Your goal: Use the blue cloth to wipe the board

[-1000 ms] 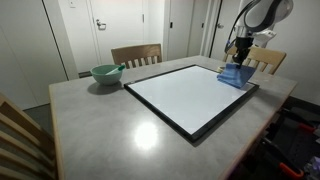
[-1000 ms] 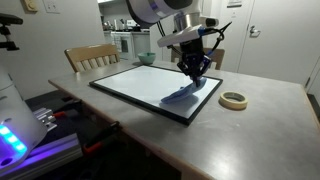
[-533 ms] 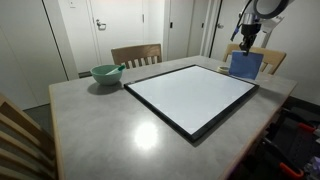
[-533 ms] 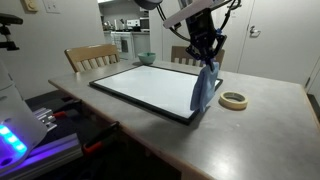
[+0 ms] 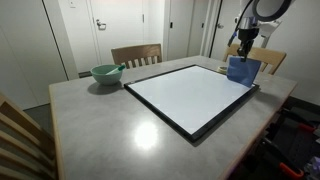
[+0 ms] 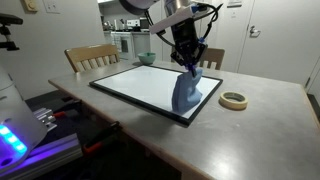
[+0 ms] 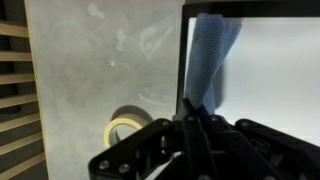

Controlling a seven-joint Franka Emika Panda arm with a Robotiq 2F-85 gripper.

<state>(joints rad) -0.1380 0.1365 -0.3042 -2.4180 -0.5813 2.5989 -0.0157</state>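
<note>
The board [image 5: 190, 96] lies flat on the grey table, glossy white with a thin black frame; it shows in both exterior views [image 6: 145, 84] and in the wrist view [image 7: 270, 70]. My gripper [image 5: 245, 50] [image 6: 189, 62] [image 7: 194, 118] is shut on the blue cloth [image 5: 241, 69] and holds it by its top. The cloth [image 6: 185, 92] hangs down in a long fold over the board's corner, its lower end at or just above the surface. In the wrist view the cloth [image 7: 208, 60] hangs next to the board's black edge.
A pale green bowl [image 5: 106, 73] stands beyond the board's far corner. A roll of tape [image 6: 234, 100] [image 7: 128, 127] lies on the table beside the board. Wooden chairs [image 5: 136, 55] stand around the table. Equipment [image 6: 40, 130] stands off the table's edge.
The gripper lifted the cloth off the board a second ago. Since half a second ago it has moved back over the board and come down a little with the cloth hanging.
</note>
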